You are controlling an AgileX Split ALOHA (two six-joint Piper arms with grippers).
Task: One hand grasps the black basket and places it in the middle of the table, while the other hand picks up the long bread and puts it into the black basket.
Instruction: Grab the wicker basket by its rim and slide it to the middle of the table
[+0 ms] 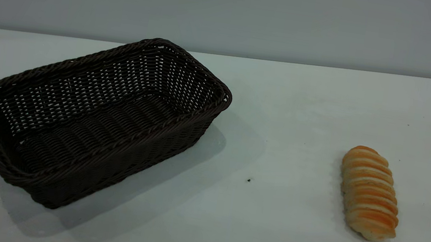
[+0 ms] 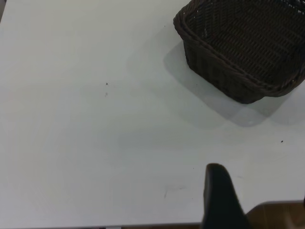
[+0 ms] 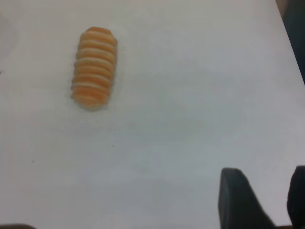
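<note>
Waiting untouched on the table, the black basket lies well ahead of the left gripper, open and empty, the long bread well beyond the right gripper's parted, empty jaws.

Only two things stand on the tabletop: the black basket at the left and the long bread at the right, well apart, with a wide bare lane between them; each has bare room around it

Black basket left on table; long bread well right.
</note>
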